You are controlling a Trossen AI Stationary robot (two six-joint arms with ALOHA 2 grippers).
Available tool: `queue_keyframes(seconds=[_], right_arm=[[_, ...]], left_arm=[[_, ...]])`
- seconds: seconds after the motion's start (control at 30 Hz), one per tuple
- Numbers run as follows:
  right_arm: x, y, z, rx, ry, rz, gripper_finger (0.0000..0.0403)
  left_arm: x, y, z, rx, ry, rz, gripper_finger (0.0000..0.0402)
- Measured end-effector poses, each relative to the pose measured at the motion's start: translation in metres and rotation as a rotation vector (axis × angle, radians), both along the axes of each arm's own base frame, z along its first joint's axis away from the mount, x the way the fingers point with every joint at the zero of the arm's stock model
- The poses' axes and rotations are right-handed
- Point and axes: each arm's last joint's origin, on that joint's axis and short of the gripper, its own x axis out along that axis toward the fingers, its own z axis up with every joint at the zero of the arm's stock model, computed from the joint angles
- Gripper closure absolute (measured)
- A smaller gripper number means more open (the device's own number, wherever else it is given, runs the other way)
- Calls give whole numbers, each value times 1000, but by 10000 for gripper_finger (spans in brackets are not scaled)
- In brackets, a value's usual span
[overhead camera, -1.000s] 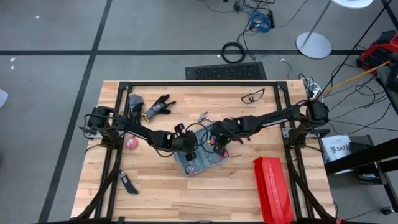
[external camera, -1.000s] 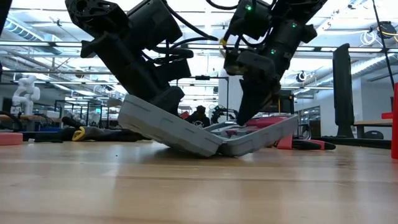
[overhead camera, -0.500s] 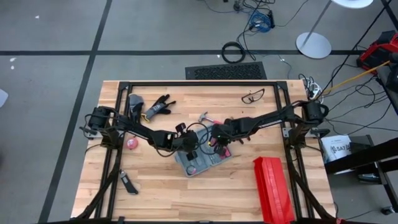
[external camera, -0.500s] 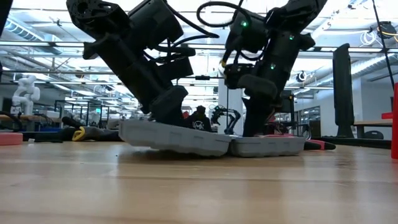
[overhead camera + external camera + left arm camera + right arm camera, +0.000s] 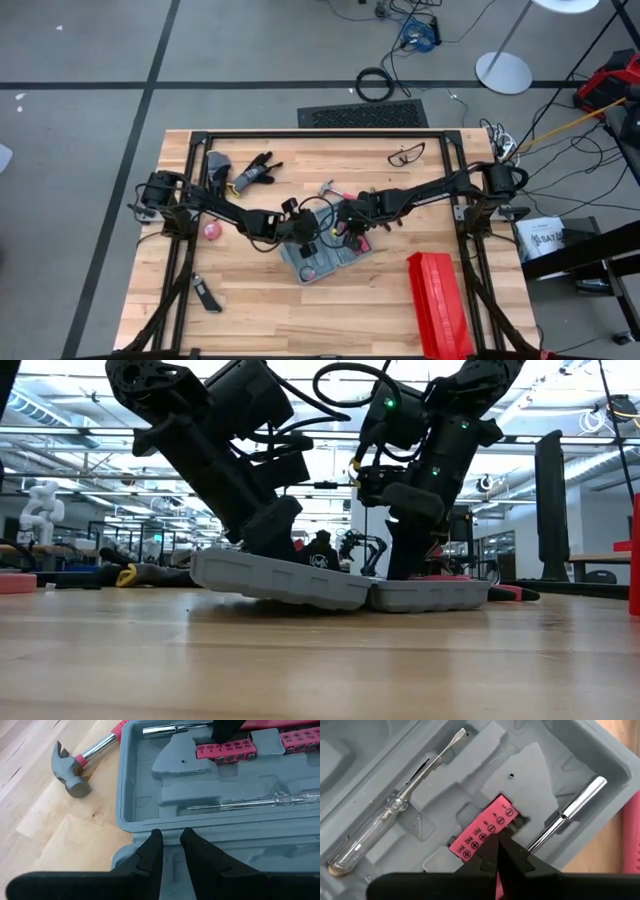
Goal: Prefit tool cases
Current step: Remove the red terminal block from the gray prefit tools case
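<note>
On the far left of the counter lies a small pink disc, with a dark-handled tool nearer the front edge and a pair of black gloves toward the back. The left gripper comes in from that side and sits over the tool case, which lies open and nearly flat around the middle of the counter, a little right of centre. In the left wrist view its jaws stand a little apart, their tips at the ridge where the two halves of the case meet; I cannot tell whether they are pinching anything. A hammer lies on the wood just beside the case's back edge. Inside the grey moulding rest a clear-handled screwdriver, a pink bit holder and a chrome shaft. The right gripper reaches down into the case's right half, its jaws together, with the tips on the pink bit holder. Farther right a long red ribbed box lies near the front corner, and a pair of safety glasses rests by the back edge.
</note>
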Motion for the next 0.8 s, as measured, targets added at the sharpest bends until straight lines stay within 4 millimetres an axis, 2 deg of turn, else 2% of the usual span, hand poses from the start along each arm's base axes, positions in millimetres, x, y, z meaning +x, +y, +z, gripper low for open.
queue_keyframes(seconds=[0.17,0.3,0.37,0.43,0.5,0.7,0.8], right_arm=[[0,-3,-1,7,6,-5,403],[0,-4,-2,9,7,-16,403],[1,-4,-1,8,-1,-15,403],[1,-4,-2,6,-4,-10,403],[1,-4,-2,7,-4,-9,403],[1,-3,-2,1,1,-3,403],[0,-3,-2,-1,8,0,403]], left_arm=[[0,-1,3,2,-8,-7,316],[-2,-11,27,-10,-76,-74,316],[4,-17,48,-27,-193,-130,316],[9,-18,55,-56,-258,-191,316],[15,-12,43,-80,-256,-204,316],[26,4,-8,-178,-184,-106,316],[29,9,-28,-230,-152,-68,316]])
